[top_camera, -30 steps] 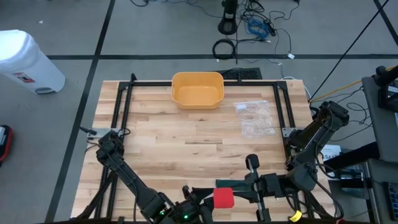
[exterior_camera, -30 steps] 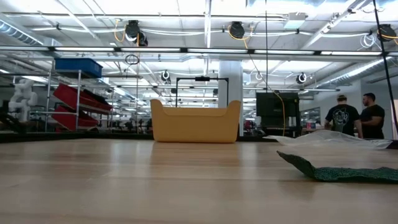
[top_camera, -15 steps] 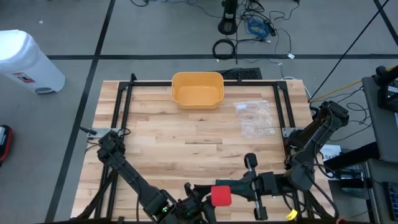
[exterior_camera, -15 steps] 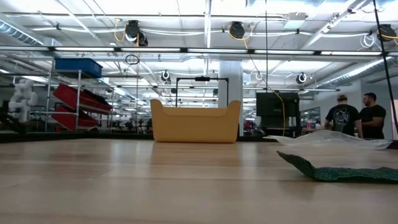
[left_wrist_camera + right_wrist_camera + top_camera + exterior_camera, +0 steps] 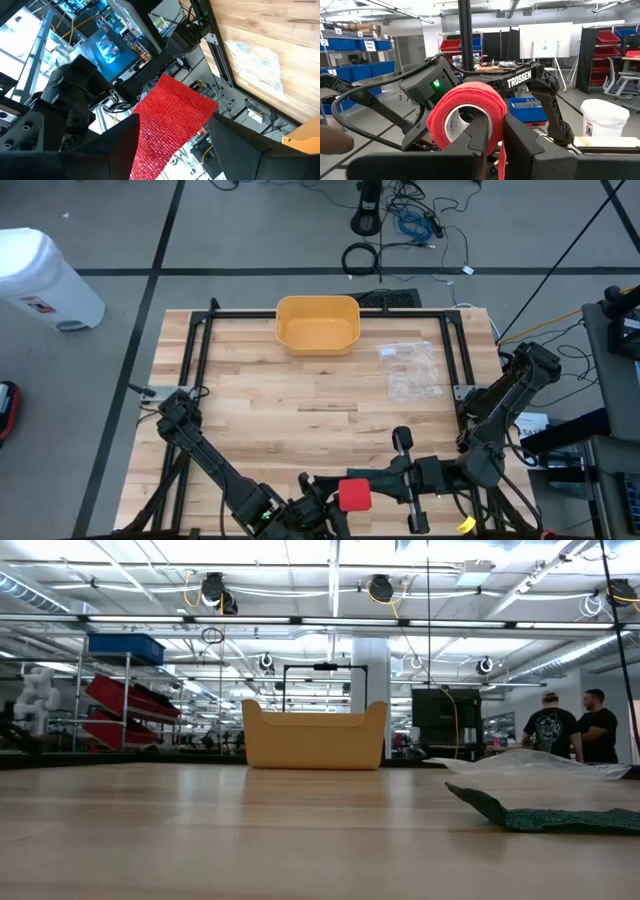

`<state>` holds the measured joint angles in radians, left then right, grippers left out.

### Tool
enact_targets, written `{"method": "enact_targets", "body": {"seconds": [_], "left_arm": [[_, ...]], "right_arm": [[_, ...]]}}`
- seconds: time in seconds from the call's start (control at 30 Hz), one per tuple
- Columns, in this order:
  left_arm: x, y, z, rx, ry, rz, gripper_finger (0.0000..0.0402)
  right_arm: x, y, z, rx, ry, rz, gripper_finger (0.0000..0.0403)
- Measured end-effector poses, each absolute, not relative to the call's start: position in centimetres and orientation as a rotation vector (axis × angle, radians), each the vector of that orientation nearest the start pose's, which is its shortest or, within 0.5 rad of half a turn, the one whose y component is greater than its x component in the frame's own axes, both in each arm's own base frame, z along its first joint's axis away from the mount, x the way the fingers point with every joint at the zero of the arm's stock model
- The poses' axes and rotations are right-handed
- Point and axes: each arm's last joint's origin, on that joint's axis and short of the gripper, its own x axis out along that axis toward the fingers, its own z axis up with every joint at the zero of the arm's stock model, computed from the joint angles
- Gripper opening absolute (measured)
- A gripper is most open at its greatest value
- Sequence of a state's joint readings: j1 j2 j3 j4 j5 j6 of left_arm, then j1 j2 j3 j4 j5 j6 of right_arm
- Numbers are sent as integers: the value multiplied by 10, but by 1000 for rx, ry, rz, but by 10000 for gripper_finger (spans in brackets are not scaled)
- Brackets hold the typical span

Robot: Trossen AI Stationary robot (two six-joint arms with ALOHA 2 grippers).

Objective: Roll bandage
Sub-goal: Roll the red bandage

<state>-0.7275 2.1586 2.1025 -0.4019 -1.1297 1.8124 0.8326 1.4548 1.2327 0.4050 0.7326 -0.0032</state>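
Note:
A red bandage roll (image 5: 353, 495) with a white core (image 5: 456, 122) hangs in the air over the table's near edge, between my two grippers. My left gripper (image 5: 325, 502) comes at it from the left, and its fingers stand wide on either side of the roll (image 5: 172, 120). My right gripper (image 5: 378, 485) comes from the right and faces the roll's open end (image 5: 465, 120), with its fingers nearly together. Neither gripper nor the roll shows in the low view. My left gripper does not grip the roll but has its curved outer side (image 5: 150, 125) between its two fingers, which lie roughly level along the roll's length. The roll is clear of the table. My right gripper has a narrow red strip of the bandage (image 5: 500, 150) pinched between its fingers at the roll's rim. It comes level from the right. Whether that strip is the roll's wall or a loose end cannot be told.
An orange bin (image 5: 317, 325) stands at the table's far edge, and a clear plastic bag (image 5: 410, 370) lies to its right. A black frame (image 5: 200, 340) runs around the table. A dark green cloth (image 5: 545, 818) lies at the right in the low view. People (image 5: 570, 725) stand beyond the table.

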Motion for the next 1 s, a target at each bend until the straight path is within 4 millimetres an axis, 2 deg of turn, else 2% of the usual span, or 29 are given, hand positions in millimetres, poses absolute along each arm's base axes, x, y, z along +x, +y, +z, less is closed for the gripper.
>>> {"method": "enact_targets", "body": {"seconds": [0.13,0.47,0.7,1.0], "left_arm": [[380,-304,334,2120,583,38,225],[380,-304,335,2107,579,45,155],[381,-306,336,2091,562,52,126],[371,-318,336,2073,512,23,71]], "right_arm": [[236,231,387,126,-130,99,41],[236,231,387,141,-130,100,41],[236,231,387,140,-130,101,41],[236,231,387,118,-131,99,41]]}}
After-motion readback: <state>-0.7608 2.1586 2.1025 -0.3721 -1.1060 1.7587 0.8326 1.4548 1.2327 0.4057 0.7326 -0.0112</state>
